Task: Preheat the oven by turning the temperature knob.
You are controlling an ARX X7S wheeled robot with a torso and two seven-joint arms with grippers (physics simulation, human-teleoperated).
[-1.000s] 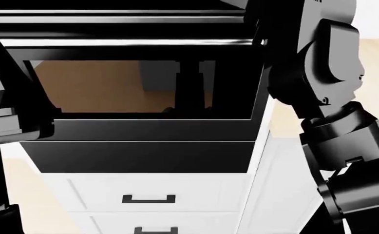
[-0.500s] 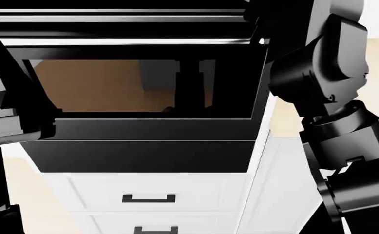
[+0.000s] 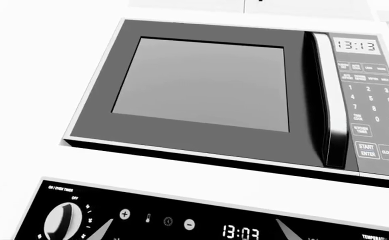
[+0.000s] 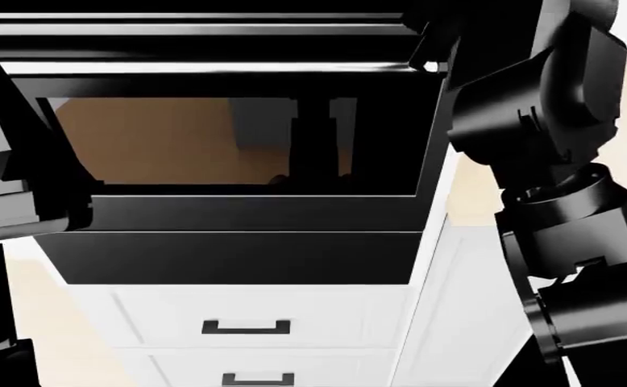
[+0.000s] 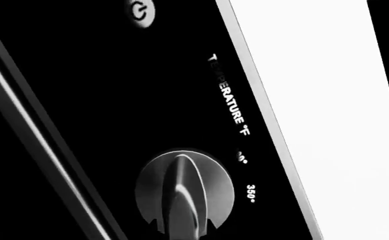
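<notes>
The oven (image 4: 238, 145) fills the head view: dark glass window, silver bar handle (image 4: 206, 68), plain black panel (image 4: 238, 258) below. In the right wrist view the silver temperature knob (image 5: 184, 187) sits on the black control panel under the word TEMPERATURE (image 5: 229, 95), beside a 350° mark (image 5: 250, 192). My right gripper (image 5: 182, 225) has its dark fingertips close on either side of the knob's ridge, shut on it. My left gripper (image 3: 193, 231) is open and empty, its grey fingertips (image 3: 98, 229) spread in front of the panel's clock, touching nothing.
A microwave (image 3: 208, 85) is built in above the oven's control panel. A timer knob (image 3: 62, 222) sits at the panel's other end. White drawers with dark handles (image 4: 247, 328) lie under the oven. My right arm (image 4: 539, 105) rises along the oven's right edge.
My right arm's upper links have swung to the right and turned. The left arm and the oven have not moved.
</notes>
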